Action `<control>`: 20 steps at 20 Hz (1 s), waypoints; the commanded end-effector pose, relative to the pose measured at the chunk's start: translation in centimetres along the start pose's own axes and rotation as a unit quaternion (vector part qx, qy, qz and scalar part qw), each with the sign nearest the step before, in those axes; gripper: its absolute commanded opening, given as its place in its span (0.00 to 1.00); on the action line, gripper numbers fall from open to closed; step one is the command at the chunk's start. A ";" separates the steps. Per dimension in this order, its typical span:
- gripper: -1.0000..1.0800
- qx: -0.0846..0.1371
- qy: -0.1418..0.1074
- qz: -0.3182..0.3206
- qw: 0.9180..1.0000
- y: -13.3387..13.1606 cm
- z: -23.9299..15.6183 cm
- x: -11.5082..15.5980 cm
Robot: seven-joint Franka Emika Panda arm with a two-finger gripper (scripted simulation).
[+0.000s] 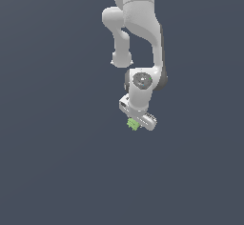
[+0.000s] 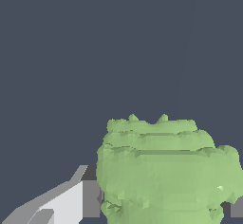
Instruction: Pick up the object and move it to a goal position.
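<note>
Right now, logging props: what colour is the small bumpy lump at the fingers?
Light green bumpy lump; clearest in wrist view.

object (image 1: 133, 123) between gripper (image 1: 135, 124) fingers (image 2: 71, 201) | under arm (image 1: 138, 33)

Only non-task thing I see: a flat, uniform dark blue-grey backdrop (image 1: 52, 162), filling the exterior view edge to edge. Same plain surface (image 2: 71, 52) fills my wrist view. No texture, no markings, no seams. Can't tell if it's desk or floor.
</note>
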State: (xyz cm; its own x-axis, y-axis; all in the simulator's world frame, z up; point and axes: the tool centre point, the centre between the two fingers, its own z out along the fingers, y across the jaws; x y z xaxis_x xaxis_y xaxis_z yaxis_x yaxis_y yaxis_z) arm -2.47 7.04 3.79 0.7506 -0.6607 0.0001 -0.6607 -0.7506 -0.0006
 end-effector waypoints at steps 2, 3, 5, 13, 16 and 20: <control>0.00 0.000 0.000 0.000 1.000 0.1 0.1 0.0; 0.00 0.000 0.000 0.000 1.000 0.0 0.0 0.0; 0.00 0.000 0.000 0.000 1.000 0.1 0.0 0.1; 0.00 0.000 0.000 0.000 1.000 1.9 -0.4 3.6; 0.00 0.000 0.000 0.000 1.000 3.1 -0.7 6.0; 0.00 0.000 0.000 0.000 1.000 5.0 -1.1 9.7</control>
State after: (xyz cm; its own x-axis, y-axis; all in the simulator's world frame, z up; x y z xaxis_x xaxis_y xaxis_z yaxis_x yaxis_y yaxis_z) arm 0.92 -1.57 4.67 0.7508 -0.6606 -0.0003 -0.6606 -0.7508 -0.0006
